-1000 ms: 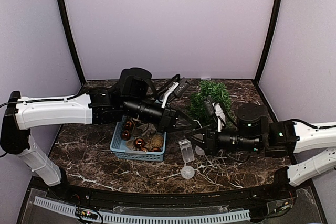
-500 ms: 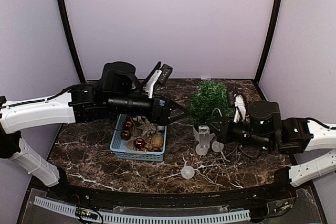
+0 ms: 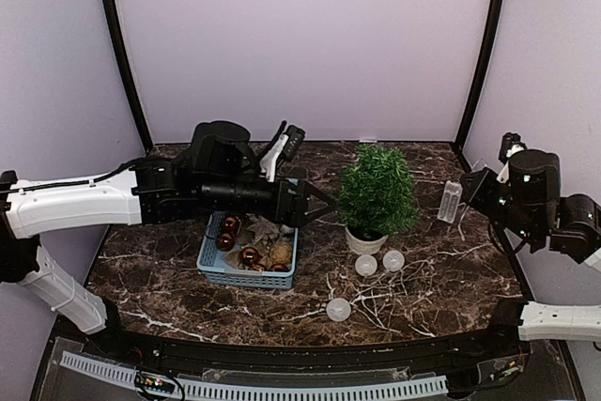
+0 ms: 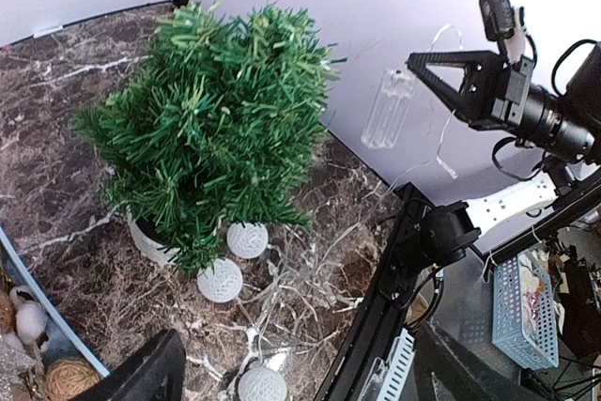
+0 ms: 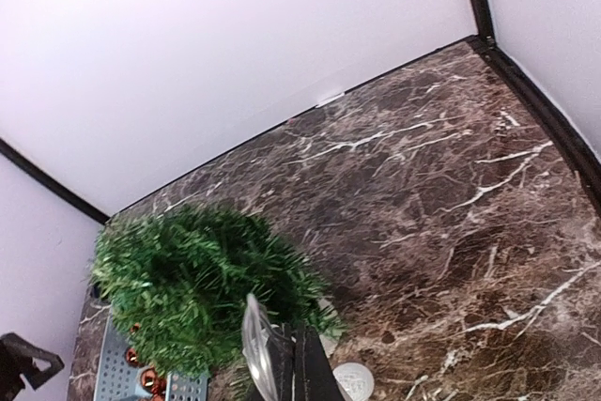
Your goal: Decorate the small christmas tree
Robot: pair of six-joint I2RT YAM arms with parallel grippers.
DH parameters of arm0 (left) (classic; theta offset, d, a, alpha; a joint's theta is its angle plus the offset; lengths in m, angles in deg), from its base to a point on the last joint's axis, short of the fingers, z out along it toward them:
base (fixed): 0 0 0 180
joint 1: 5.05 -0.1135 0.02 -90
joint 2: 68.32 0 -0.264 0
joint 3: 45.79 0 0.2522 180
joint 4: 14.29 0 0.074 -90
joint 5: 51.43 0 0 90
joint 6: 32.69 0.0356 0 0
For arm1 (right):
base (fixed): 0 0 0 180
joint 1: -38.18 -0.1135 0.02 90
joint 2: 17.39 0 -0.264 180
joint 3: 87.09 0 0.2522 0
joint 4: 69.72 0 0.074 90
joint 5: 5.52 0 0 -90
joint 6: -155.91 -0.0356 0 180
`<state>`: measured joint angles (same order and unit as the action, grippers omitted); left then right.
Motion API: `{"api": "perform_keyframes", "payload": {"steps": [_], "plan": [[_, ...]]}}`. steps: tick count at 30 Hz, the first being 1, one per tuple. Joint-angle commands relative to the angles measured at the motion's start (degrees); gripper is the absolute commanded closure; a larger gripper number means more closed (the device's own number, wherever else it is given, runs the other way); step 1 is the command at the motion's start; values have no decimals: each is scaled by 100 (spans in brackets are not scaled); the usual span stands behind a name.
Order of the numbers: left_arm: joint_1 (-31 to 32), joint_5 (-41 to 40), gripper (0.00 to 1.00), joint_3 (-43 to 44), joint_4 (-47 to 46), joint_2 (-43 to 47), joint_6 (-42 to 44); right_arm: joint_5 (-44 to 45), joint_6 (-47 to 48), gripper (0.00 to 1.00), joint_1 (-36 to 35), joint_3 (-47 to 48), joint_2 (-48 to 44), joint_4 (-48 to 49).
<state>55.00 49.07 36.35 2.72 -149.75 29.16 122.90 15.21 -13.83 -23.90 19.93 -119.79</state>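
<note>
The small christmas tree [image 3: 377, 191], bushy green in a white pot, stands right of centre; it also fills the left wrist view [image 4: 216, 119]. My left gripper [image 3: 319, 204] hangs open just left of it, holding nothing; its fingers [image 4: 141, 375] frame the bottom of its own view. My right gripper [image 3: 467, 192] is raised at the right, shut on a clear plastic case [image 3: 452, 202] with a thin wire trailing down. That case [image 5: 255, 349] sits against its shut fingertips [image 5: 302, 368]. Three white lattice balls [image 3: 365, 265] [image 3: 392, 259] [image 3: 336, 308] lie in front of the pot.
A blue basket [image 3: 249, 253] with brown and copper ornaments sits left of the tree, under my left arm. Thin wire from the balls spreads over the marble in front of the pot [image 4: 310, 279]. Purple walls close in the back and sides.
My left gripper opened and drew back slightly left of the tree. My right gripper carried the clear case from the tree's base up and away to the right.
</note>
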Motion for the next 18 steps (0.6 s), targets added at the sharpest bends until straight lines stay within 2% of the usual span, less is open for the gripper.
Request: {"api": "perform_keyframes", "payload": {"steps": [1,5,10,12,18], "plan": [[-18,60,15,125,-66,-302,-133,15,69,100,631,109,350,-102],[-20,-11,21,194,-104,-559,-218,-496,262,100,1413,-99,703,337],[-43,-119,22,380,-96,-960,-396,-1715,337,100,2533,-552,1047,1463],[-58,-122,24,412,-166,-1079,-443,-2063,236,100,2703,-680,1222,1819],[-149,-119,31,585,-127,-1488,-498,-2289,-290,100,2775,-901,1803,2550]]}}
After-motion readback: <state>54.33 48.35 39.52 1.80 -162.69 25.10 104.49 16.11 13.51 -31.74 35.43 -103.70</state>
